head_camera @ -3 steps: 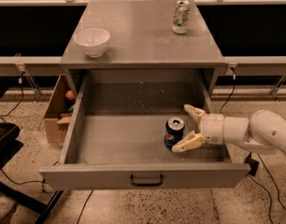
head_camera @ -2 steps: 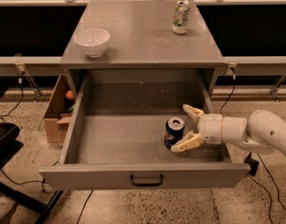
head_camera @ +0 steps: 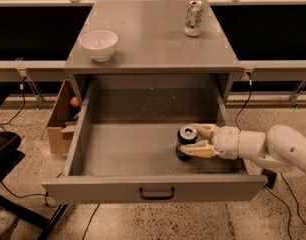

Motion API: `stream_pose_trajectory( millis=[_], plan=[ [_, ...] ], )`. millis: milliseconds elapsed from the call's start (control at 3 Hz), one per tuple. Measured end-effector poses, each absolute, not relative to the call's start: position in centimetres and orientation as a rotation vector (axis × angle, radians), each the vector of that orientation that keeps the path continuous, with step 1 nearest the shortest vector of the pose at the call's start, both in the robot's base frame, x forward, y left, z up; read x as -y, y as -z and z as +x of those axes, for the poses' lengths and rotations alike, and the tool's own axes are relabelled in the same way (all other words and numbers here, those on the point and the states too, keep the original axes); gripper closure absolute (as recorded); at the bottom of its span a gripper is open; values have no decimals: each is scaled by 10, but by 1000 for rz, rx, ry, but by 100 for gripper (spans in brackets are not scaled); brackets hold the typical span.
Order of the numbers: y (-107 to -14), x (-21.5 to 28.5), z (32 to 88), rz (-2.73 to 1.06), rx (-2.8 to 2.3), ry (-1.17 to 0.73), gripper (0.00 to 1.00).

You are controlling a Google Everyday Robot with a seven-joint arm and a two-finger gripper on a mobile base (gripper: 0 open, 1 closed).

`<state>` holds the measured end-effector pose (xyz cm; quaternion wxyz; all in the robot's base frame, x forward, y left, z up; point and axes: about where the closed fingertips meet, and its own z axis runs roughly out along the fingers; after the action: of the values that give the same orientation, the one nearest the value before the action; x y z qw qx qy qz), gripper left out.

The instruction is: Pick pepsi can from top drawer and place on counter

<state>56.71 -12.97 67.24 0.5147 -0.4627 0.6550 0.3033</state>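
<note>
The pepsi can [head_camera: 186, 134], dark blue with a silver top, stands upright on the speckled floor of the open top drawer [head_camera: 128, 149], at its right front. My gripper [head_camera: 189, 140] reaches in from the right. One cream finger lies behind the can and one in front, both still closing, so it is not yet shut on the can. The can rests on the drawer floor. The counter [head_camera: 148, 39] is the grey cabinet top behind the drawer.
A white bowl [head_camera: 98, 44] sits at the counter's left front. A white-and-green can [head_camera: 193, 18] stands at its back right. A cardboard box [head_camera: 63, 116] with an orange fruit is on the floor left of the cabinet. The drawer front has a dark handle [head_camera: 156, 192].
The fingers were spread wide around the can and are now closing in on it. The can and the arm have stayed in place.
</note>
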Motion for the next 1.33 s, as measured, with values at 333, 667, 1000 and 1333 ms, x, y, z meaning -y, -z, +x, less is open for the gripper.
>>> stream_pose_trajectory(
  millis=[333, 667, 1000, 1333],
  plan=[
    [-672, 127, 567, -1096, -1559, -732, 61],
    [-685, 118, 569, -1094, -1576, -718, 85],
    [-753, 97, 575, -1151, -1624, -680, 100],
    [-843, 72, 585, -1198, -1634, -667, 100]
  ],
)
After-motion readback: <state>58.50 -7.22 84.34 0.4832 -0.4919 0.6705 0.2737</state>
